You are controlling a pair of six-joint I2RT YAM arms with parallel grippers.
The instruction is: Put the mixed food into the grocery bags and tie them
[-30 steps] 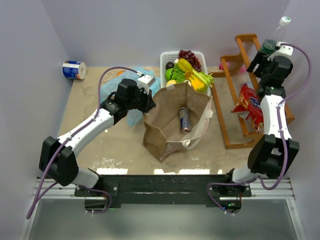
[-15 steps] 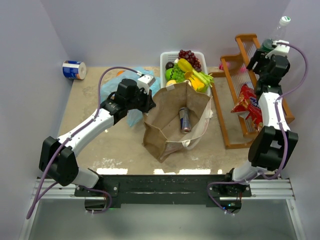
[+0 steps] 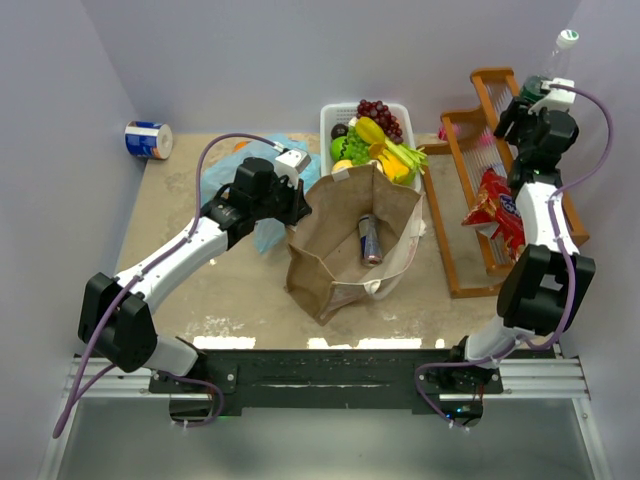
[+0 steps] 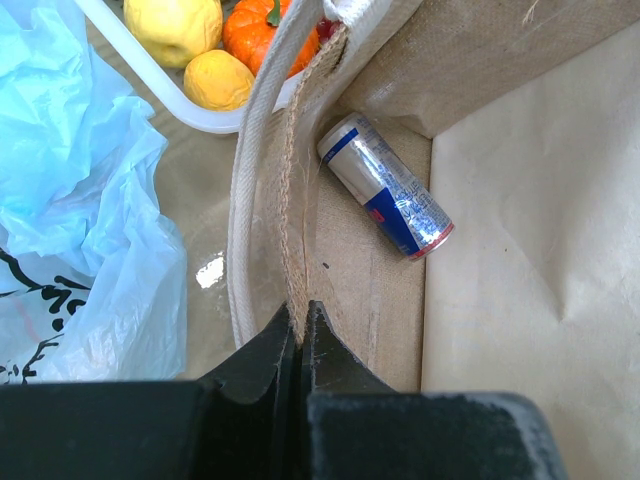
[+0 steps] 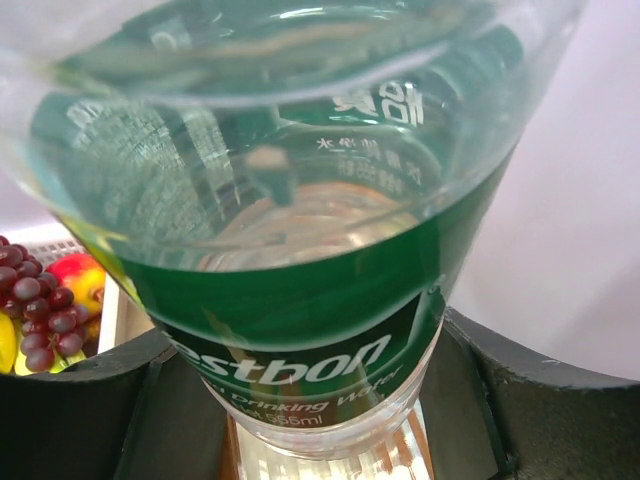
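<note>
Pinching the left rim of the brown paper bag (image 4: 500,250) beside its white handle (image 4: 255,170), the left gripper (image 4: 300,318) is fully closed on the paper; the bag sits mid-table (image 3: 200,290) with only a drink can (image 4: 387,200) inside. The right gripper (image 5: 310,400) straddles a water bottle (image 5: 300,250) at the table's far right corner, jaws closed against it on either side. Progress is judged barely begun: the toy fruits and vegetables (image 3: 372,135) sit heaped in the white basket (image 3: 326,125) at the far edge, the light-blue plastic bag (image 3: 222,175) lies slack toward the left edge, and neither bag is tied.
</note>
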